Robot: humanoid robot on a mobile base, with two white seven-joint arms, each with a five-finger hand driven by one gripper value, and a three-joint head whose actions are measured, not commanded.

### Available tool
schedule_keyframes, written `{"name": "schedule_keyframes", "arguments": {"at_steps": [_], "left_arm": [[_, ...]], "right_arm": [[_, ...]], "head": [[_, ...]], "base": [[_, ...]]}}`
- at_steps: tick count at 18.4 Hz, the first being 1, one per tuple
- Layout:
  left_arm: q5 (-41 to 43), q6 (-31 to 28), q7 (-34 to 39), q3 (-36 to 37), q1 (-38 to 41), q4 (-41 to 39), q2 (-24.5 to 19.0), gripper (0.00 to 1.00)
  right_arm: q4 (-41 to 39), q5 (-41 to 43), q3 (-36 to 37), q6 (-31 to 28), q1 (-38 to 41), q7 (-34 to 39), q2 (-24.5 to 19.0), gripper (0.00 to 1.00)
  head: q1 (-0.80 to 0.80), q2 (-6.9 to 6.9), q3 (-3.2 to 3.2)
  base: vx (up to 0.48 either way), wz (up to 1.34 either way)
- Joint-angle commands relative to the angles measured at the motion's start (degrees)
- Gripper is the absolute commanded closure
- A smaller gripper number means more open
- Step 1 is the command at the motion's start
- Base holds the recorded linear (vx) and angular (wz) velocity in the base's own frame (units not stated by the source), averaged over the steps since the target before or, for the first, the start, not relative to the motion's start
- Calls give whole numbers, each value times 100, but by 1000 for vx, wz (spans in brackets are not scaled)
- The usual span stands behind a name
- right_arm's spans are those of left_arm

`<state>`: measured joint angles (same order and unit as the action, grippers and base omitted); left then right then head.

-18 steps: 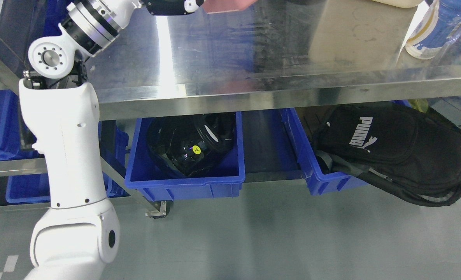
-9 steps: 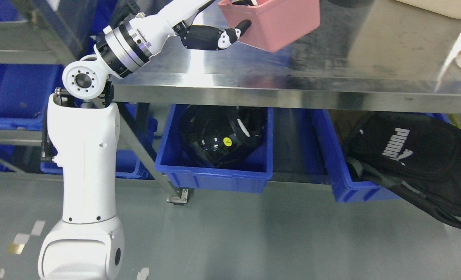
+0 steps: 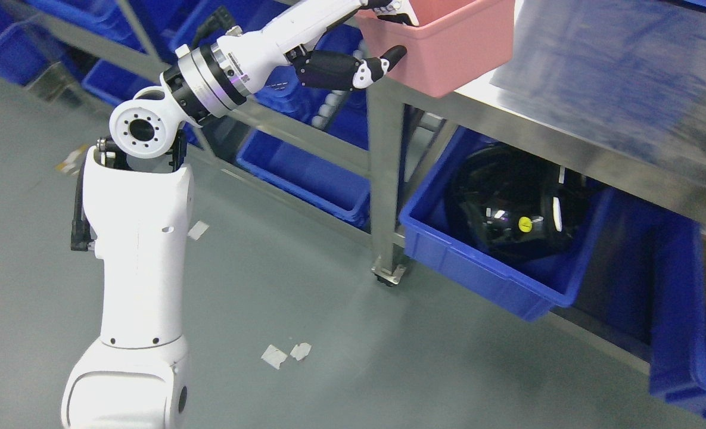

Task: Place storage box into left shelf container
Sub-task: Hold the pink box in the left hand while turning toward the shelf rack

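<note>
The pink storage box (image 3: 442, 47) is cut off by the top edge, hiding its inside and part of the left hand (image 3: 364, 59) gripping it. The steel tabletop (image 3: 615, 83) is blurred.

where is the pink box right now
In the head view the pink box sits at top centre, held by the left hand over the steel table's left corner.

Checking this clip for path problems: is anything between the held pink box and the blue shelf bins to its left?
Nothing visible blocks it. The left hand grips the pink storage box at the steel table corner, and the blue shelf bins lie down-left, with only the shelf rail crossing above them. Which bin is meant cannot be told.
</note>
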<state>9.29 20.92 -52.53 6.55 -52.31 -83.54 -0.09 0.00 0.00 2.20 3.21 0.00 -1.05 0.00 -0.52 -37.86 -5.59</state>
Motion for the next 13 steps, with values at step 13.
{"name": "schedule_keyframes", "arguments": {"at_steps": [13], "left_arm": [[-15, 8, 138, 100, 19, -189, -91, 98]], "right_arm": [[-100, 0, 0, -4, -105, -1, 100, 1]], "head": [[0, -4, 0]], "base": [[-8, 893]]}}
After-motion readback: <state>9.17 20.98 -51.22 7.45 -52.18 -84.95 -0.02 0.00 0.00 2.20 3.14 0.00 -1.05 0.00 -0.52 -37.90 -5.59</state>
